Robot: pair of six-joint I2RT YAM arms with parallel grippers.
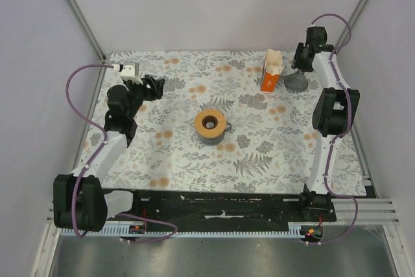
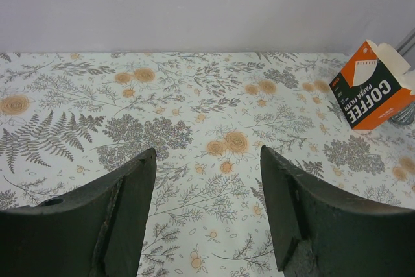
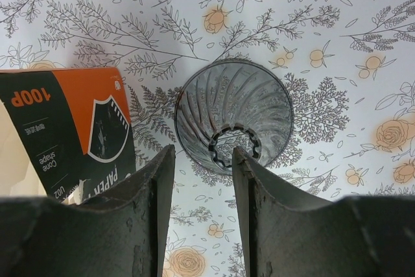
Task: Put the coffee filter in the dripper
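Right wrist view showed the coffee filter, a ribbed grey cone, on the floral table (image 3: 363, 43) at frame centre, just right of the orange carton (image 3: 78, 128). The right gripper (image 3: 202, 160) hung close by it, fingers spread, holding nothing. The left gripper (image 2: 207, 160) was likewise spread and empty. In the top view a tan-ringed grey piece (image 1: 210, 123) sat mid-frame.
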